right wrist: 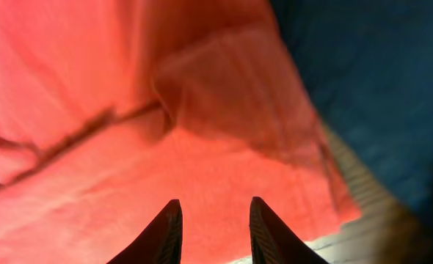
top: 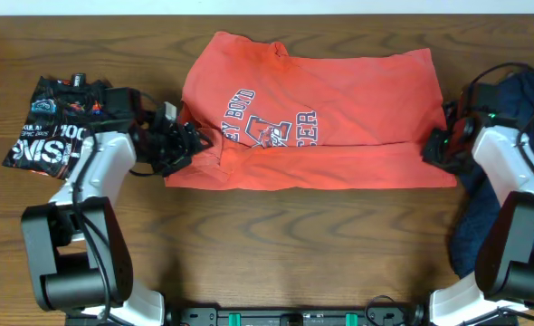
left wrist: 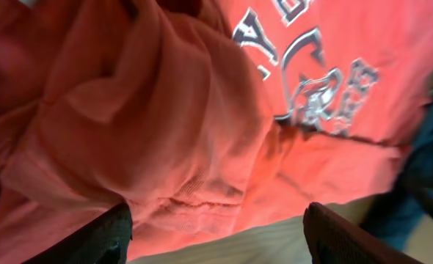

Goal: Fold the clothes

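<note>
Overhead: coral-red T-shirt (top: 312,109) lies on the bench (top: 294,235); left gripper (top: 182,145) at one end gapes wide, empty; right gripper (top: 434,147) at the opposite end stands slightly parted, empty.

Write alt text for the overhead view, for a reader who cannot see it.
A coral-red T-shirt with white-and-navy lettering lies partly folded on a wooden table, the left end effector at its left edge and the right end effector at its right edge. A black graphic tee lies far left; a navy garment lies far right.
</note>
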`<state>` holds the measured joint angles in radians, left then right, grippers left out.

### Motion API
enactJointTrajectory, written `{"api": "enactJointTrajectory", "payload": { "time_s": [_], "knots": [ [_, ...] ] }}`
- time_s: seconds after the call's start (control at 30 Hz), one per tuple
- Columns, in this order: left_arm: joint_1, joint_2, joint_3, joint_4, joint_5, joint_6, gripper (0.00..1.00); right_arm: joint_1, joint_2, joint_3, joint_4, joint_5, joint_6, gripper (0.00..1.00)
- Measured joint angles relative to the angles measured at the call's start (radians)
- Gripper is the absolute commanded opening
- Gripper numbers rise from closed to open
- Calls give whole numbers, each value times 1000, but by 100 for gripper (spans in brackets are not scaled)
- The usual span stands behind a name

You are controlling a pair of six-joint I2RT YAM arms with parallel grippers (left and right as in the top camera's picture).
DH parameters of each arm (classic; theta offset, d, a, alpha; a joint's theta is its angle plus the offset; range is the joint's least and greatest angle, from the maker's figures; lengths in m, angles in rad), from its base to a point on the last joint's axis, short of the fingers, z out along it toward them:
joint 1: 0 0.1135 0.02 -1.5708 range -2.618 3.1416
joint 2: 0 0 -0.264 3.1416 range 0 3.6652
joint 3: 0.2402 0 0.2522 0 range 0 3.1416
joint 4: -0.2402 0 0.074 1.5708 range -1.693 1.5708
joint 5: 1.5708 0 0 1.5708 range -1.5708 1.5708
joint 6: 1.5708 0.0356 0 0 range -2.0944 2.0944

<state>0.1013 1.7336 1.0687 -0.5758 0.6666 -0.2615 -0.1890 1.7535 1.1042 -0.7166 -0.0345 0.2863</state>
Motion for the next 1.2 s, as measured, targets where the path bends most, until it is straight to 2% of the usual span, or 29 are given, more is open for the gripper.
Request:
{"api": "enactJointTrajectory", "payload": {
  "time_s": [0.13, 0.2, 0.23, 0.27, 0.33, 0.4, 0.6, 0.67, 0.73, 0.77, 0.8, 0.83, 0.87, 0.93, 1.0, 1.07, 1.2],
  "knots": [
    [-53, 0, 0, 0, -85, 4, 77, 4, 1, -65, 43, -2, -3, 29],
    [-77, 0, 0, 0, -124, 4, 71, 3, 2, -80, 50, -2, -3, 28],
    [-85, 0, 0, 0, -135, 2, 64, 3, 3, -81, 50, -2, -4, 28],
    [-93, 0, 0, 0, -149, 4, 53, 3, 3, -82, 53, -2, -5, 28],
    [-110, 0, 0, 4, -169, 4, 20, 3, 3, -83, 56, -2, -6, 28],
    [-119, 0, 0, 13, -180, 7, 6, 3, 3, -83, 56, -2, -6, 28],
    [-121, 0, 0, 70, -166, -14, 6, 3, 3, -83, 55, -2, -6, 28],
    [-119, 0, -1, 172, -87, -42, 6, 3, 3, -83, 55, -2, -6, 28],
    [-119, 0, 0, 348, 17, -97, 6, 3, 3, -83, 55, -2, -6, 28],
    [-119, 0, 0, 457, 60, -137, 8, 3, 3, -83, 55, -2, -6, 28],
    [-119, 2, -1, 573, 101, -184, 39, 3, 3, -83, 55, -2, -6, 28],
    [-119, 2, 3, 685, 137, -232, 77, 3, 3, -83, 54, -2, -6, 28],
    [-119, 2, 7, 777, 164, -282, 98, 3, 3, -83, 53, -2, -6, 28],
    [-119, 2, 15, 892, 204, -357, 98, 3, 3, -83, 51, -2, -6, 28],
    [-118, 2, 19, 899, 232, -402, 98, 3, 3, -83, 48, -2, -6, 28],
    [-116, 2, 19, 822, 256, -420, 98, 3, 3, -83, 47, -2, -6, 28],
    [-105, 2, 19, 525, 273, -362, 98, 3, 3, -83, 47, -2, -6, 29]
  ]
}}
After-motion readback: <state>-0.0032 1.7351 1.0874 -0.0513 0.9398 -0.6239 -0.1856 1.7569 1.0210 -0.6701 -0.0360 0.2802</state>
